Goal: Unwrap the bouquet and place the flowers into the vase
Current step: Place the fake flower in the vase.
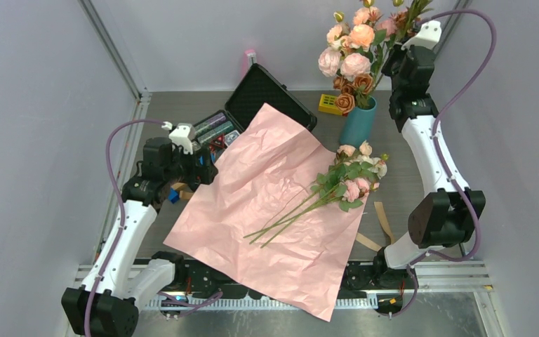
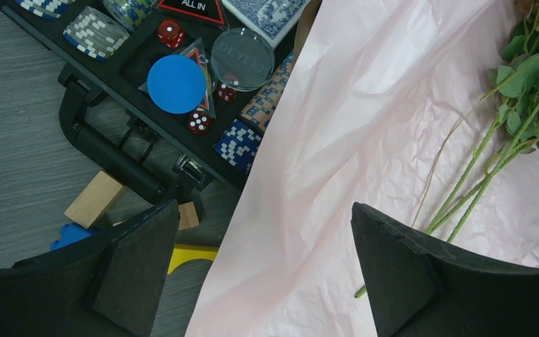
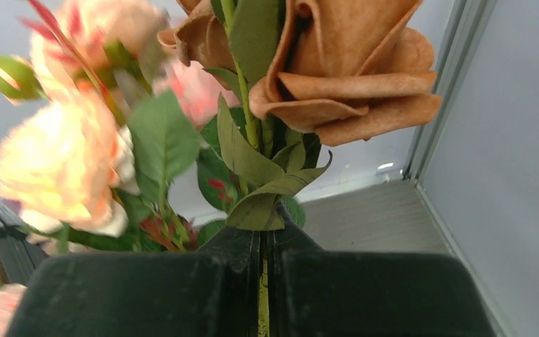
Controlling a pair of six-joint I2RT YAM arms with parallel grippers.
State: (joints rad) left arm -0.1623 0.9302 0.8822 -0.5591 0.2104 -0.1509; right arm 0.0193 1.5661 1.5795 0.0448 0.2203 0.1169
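Lying on crinkled pink paper sheet point(image 1: 253, 189) mid-tabletop point(image 1: 410, 175), beside tall teal glossy vase point(image 1: 356, 126): small bunch of pink, peach and white artificial roses point(image 1: 331, 188). Light and floppy, probably best pinched at gathered green stems point(image 1: 291, 214). Left claw point(image 2: 263, 239) spread; right claw point(image 3: 263, 246) pressed together on larger pink-and-rust rose bunch point(image 1: 354, 53).

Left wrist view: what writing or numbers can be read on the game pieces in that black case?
"ALL IN": on the triangular marker in the black case.
"DEALER": faint, on the clear round disc.
Dice: white pips only, no numerals.
Chips and card deck: patterns only; nothing else readable in any view.
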